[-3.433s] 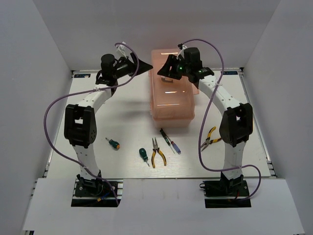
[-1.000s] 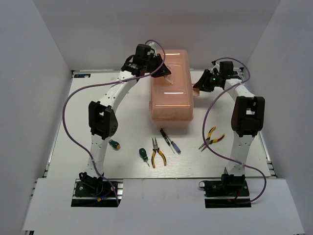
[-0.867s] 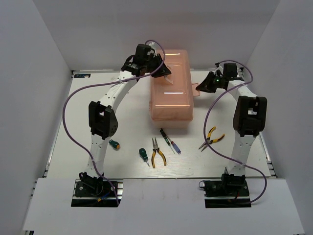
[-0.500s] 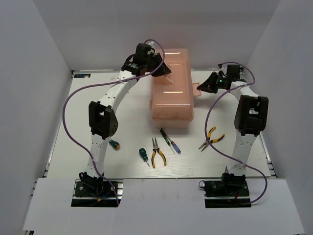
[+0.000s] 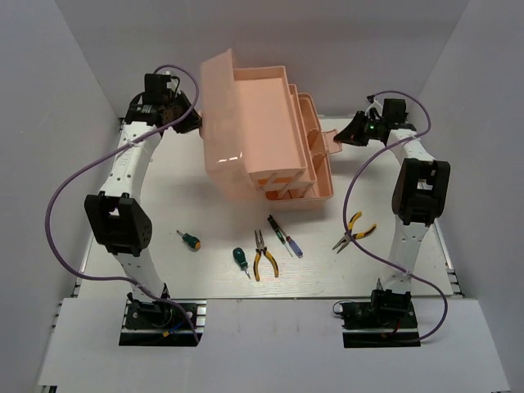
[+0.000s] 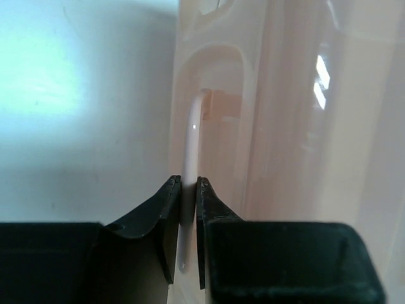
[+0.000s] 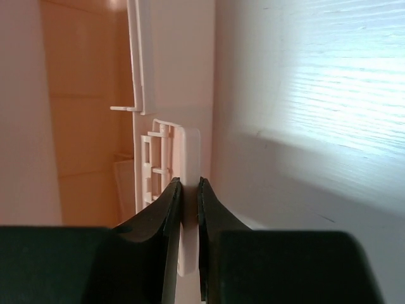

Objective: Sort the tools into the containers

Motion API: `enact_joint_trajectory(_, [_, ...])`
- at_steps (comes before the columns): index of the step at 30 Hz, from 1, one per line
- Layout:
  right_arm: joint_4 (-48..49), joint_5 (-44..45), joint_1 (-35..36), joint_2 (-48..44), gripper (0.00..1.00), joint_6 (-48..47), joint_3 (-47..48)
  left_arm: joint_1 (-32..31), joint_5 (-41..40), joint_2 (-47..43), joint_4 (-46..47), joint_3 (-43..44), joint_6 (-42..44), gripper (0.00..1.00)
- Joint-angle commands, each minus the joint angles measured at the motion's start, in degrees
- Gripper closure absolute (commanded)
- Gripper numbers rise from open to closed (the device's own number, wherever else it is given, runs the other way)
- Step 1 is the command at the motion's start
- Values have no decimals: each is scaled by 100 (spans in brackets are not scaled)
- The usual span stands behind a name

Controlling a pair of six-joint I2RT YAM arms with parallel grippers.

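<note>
The salmon-pink toolbox (image 5: 315, 187) stands open at the back. Its lid (image 5: 219, 123) is swung up to the left and its cantilever trays (image 5: 262, 88) are spread. My left gripper (image 5: 195, 124) (image 6: 188, 190) is shut on the lid handle (image 6: 192, 136). My right gripper (image 5: 344, 137) (image 7: 189, 190) is shut on the latch (image 7: 190, 152) at the box's right side. On the table in front lie an orange-green screwdriver (image 5: 190, 240), a green screwdriver (image 5: 240, 260), yellow pliers (image 5: 263, 255), a purple screwdriver (image 5: 285, 237) and a second pair of pliers (image 5: 353, 230).
White walls enclose the table on the left, back and right. Both arm bases sit at the near edge, and purple cables loop out from each arm.
The lid has swung up and over to the left with my left gripper on its handle, and the trays have fanned out. My right gripper moved over and closed on the latch.
</note>
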Motion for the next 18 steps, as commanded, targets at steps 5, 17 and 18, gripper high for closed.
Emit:
enact_joint_trajectory(5, [245,365,-291,-163,100,-349,-89,300,-481,-745,589,-705,370,72])
enact_joint_trajectory(17, [518,-180,-291,-418,51,152,-441,784,-481,-226,-70,402,370,21])
enact_joint_trajectory(18, [535,-232,-300,-435,36,161,-441,784,-481,-226,-71,402,370,20])
